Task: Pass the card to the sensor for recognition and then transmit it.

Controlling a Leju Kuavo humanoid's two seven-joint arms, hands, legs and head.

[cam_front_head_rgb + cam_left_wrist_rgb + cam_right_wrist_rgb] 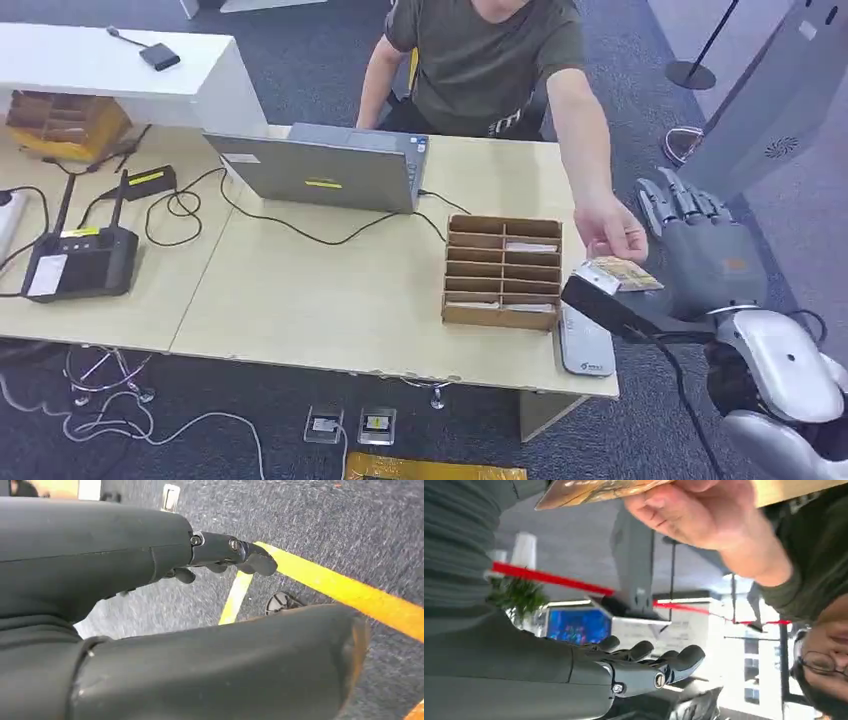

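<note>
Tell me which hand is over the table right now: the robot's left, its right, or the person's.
The person's hand, reaching over the table's right end and pinching the card. The robot's right hand is past that edge; its left hand hangs over carpet.

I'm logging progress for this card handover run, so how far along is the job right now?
Handover stage. The card is beside the right hand, raised past the table's edge, while a person's hand grips it. Whether the sensor scan is done cannot be told. In hand: the person taking the card. The left hand hangs over the floor.
</note>
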